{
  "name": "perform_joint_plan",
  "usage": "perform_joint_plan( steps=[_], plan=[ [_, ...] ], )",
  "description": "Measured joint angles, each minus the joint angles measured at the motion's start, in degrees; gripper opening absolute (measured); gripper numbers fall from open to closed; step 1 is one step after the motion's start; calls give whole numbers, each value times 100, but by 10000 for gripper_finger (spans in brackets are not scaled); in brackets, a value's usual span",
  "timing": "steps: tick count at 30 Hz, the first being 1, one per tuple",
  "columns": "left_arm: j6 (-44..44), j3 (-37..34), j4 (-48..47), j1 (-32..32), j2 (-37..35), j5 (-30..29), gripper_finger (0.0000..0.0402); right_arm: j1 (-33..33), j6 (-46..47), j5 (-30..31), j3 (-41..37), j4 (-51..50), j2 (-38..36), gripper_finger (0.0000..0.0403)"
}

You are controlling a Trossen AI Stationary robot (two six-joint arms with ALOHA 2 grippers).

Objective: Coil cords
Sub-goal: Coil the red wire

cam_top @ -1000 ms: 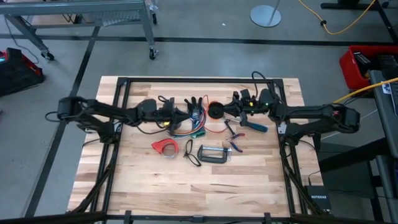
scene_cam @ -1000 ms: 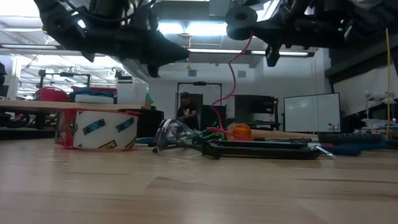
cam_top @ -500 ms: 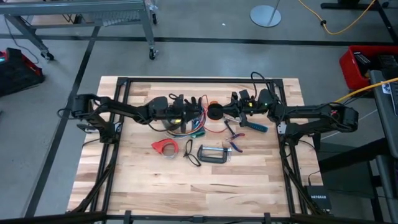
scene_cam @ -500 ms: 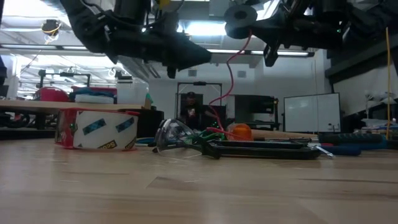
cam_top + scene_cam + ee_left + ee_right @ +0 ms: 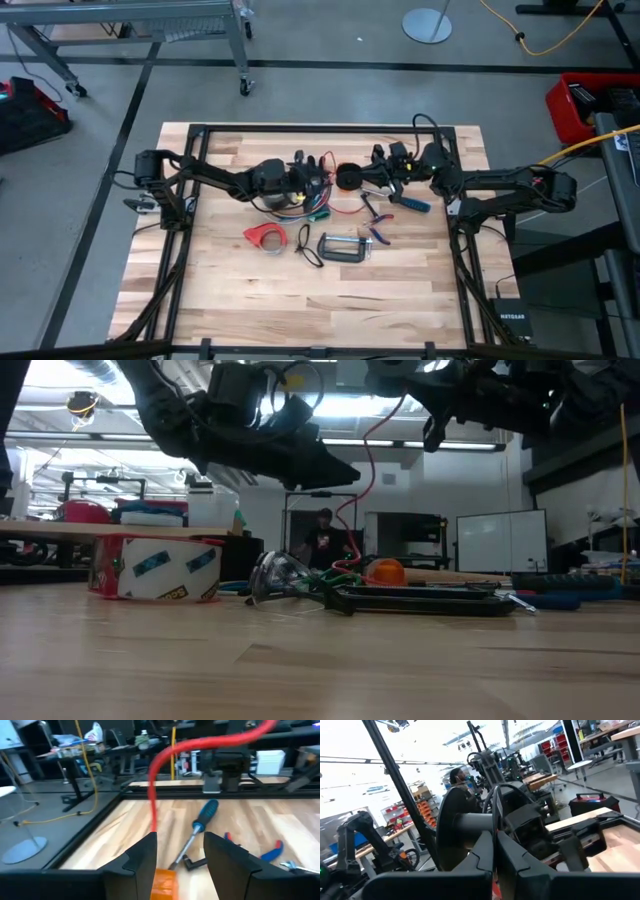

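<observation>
The cords lie as a bunch of red, green and blue wires on the table's middle, with black plug ends at their far side. One red cord runs from a black spool down to the bunch. My right gripper is shut on the spool, which is held above the table. My left gripper hovers open over the bunch, close to the spool. The red cord passes down between its fingers, and an orange piece lies below them. My right gripper pinches the rim of the spool's nearer flange between its two fingers. The fingers come about level from the table's right side. The spool is lifted clear with its axle level, and the red cord hangs slack from it. My left gripper: whether a finger touches the red cord I cannot tell.
A red tape dispenser and a black clamp lie nearer the front, with clear, dark-framed safety glasses between them. A blue-handled screwdriver and pliers lie under the right arm. A person stands in the room behind.
My left gripper has travelled toward the table's right, over the cords and up to the spool, sinking a little and rolling about its own length. My right gripper has stayed in place but tipped upward, carrying the spool past the low view's top edge.
</observation>
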Motion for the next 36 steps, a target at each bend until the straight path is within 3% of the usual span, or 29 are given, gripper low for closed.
perform_joint_plan(
  steps=[11,25,36],
  plan=[
    [289,-2,181,12,0,-44,148,10,190,11,0,215,1,5],
    [514,0,415,-83,-2,231,148,640,234,687,36,312,4,5],
    [514,0,386,-97,-2,218,148,837,-48,721,431,196,49,5]
  ],
)
